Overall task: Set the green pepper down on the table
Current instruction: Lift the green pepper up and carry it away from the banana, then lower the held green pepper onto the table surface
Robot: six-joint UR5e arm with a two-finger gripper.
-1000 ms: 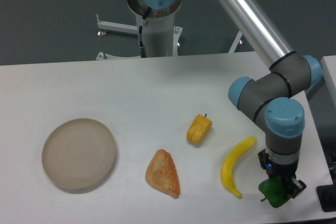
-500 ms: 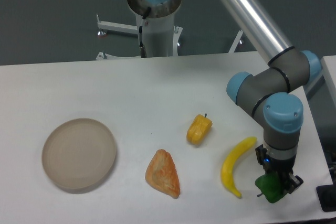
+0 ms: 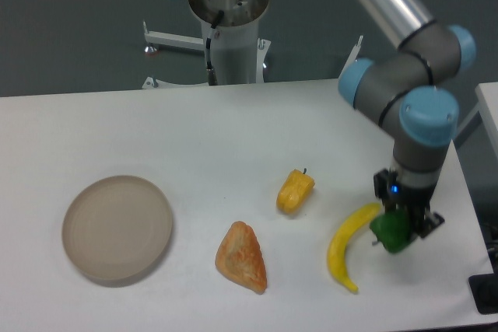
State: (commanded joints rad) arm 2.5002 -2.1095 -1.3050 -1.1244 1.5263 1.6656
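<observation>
One green pepper (image 3: 391, 232) gripped by end effector (image 3: 398, 227); one banana (image 3: 347, 246).

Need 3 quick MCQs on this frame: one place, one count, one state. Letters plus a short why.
1. What lies nearest the plate?
A. banana
B. triangular orange-brown pastry
C. yellow pepper

2. How many yellow items are on the table?
A. one
B. two
C. three

3. What is the claw doing?
A. hanging open over the plate
B. shut on the banana
C. shut on the green pepper

Key:
1 B, the pastry sits just right of the plate.
2 B, only the banana and the yellow pepper.
3 C, the green pepper sits between the fingers beside the banana.
</observation>
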